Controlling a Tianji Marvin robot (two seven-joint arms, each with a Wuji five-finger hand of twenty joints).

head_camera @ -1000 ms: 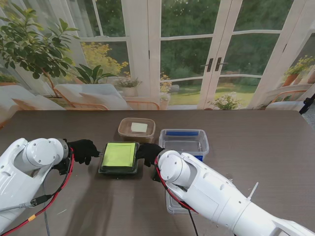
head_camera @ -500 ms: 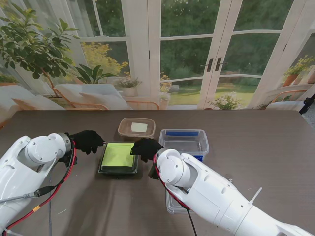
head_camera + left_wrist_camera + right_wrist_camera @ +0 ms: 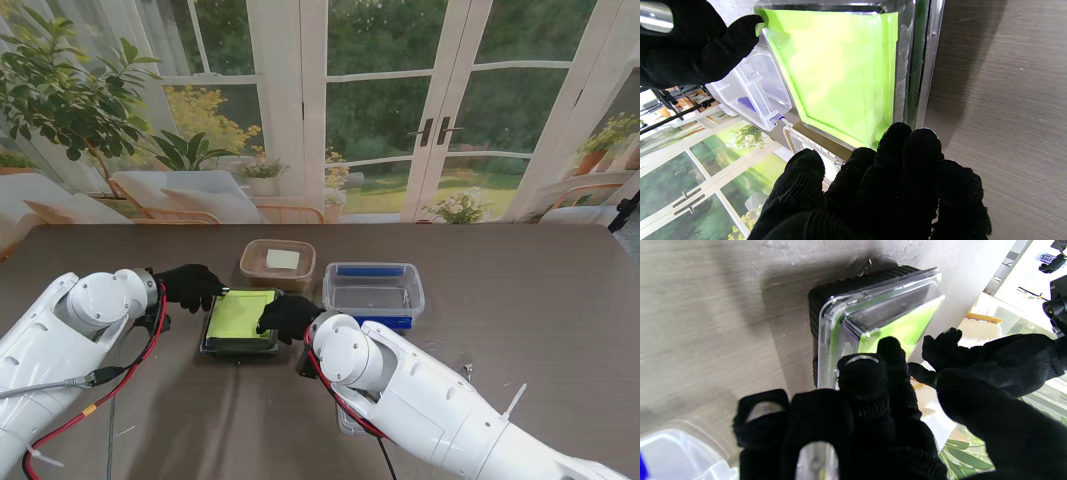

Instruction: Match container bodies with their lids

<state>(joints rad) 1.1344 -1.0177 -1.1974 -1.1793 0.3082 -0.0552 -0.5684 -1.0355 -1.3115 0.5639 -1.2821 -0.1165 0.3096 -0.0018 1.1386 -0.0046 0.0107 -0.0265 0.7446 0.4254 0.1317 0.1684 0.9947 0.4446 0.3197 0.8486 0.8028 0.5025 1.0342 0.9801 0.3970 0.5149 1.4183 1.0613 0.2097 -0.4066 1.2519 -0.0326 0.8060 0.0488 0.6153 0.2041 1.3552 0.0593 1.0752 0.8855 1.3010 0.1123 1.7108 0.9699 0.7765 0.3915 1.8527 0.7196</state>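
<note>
A black container (image 3: 214,348) with a clear lid over a green sheet (image 3: 240,314) sits in front of me. My left hand (image 3: 188,286) rests its fingertips on the lid's far left corner. My right hand (image 3: 288,316) lies on the lid's right edge, fingers pressed on top. Neither hand grasps anything. The left wrist view shows the green lid (image 3: 846,73) beyond my left hand (image 3: 880,186), with the right hand (image 3: 690,50) across it. The right wrist view shows my right hand (image 3: 857,413) on the lid's corner (image 3: 907,330) and the ribbed black base (image 3: 826,293).
A brownish container with a white label (image 3: 277,262) stands just beyond the black one. A clear box with a blue strip (image 3: 372,290) stands to the right. A clear plastic piece (image 3: 345,425) peeks from under my right forearm.
Both hands have left the container's sides and come onto the lid. The left hand moved farther and inward, and the right hand moved left over the green top.
</note>
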